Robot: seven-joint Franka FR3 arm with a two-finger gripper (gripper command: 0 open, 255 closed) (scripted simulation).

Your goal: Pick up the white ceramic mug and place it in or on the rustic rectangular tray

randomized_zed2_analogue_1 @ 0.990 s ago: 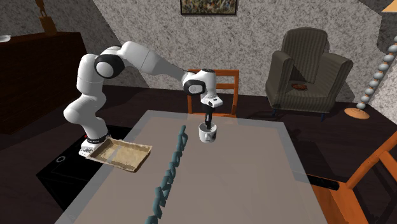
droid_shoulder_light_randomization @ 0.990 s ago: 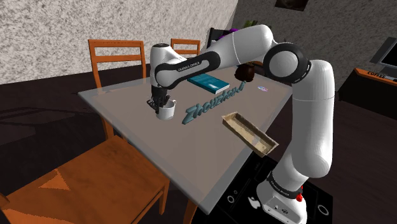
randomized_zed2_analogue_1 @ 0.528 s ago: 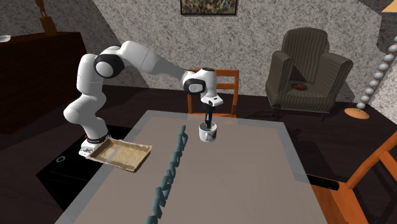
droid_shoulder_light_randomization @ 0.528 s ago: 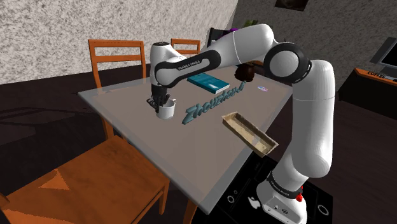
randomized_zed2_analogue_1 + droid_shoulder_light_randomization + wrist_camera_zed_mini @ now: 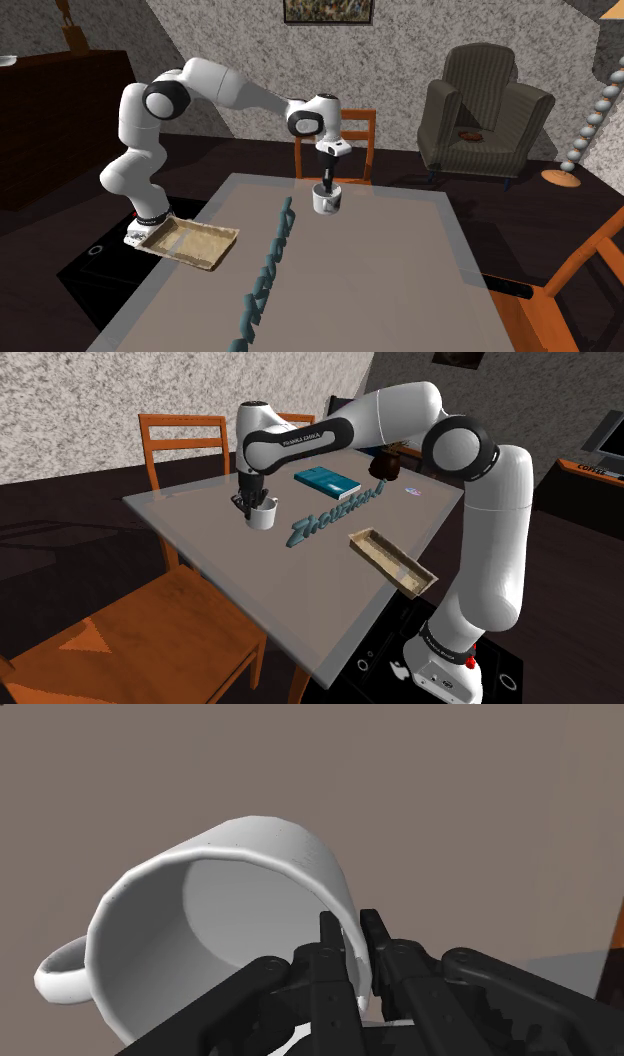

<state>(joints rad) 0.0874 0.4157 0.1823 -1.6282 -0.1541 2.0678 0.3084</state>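
Though both exterior views put the gripper at the mug, the wrist view shows the contact itself.
gripper (image 5: pixel 350 932): clamped on the mug wall, one finger inside the rim, one outside
mug (image 5: pixel 240 894): white, upright; handle (image 5: pixel 58 972) away from the fingers
shoulder view: mug (image 5: pixel 262 517) left of centre, tray (image 5: pixel 392 560) right of centre, well apart
second exterior view: tray (image 5: pixel 185 243) lower left, at the table (image 5: pixel 380 270) edge

Teal lettering (image 5: pixel 335 515) lay between mug (image 5: pixel 262 516) and tray (image 5: pixel 392 560), an obstacle; bare table (image 5: pixel 250 582) stretched past its near end.

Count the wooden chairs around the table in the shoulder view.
3. One chair stands behind the table's far left corner, a second chair shows partly behind the arm, a third chair is in the foreground at lower left. The arm may hide more.
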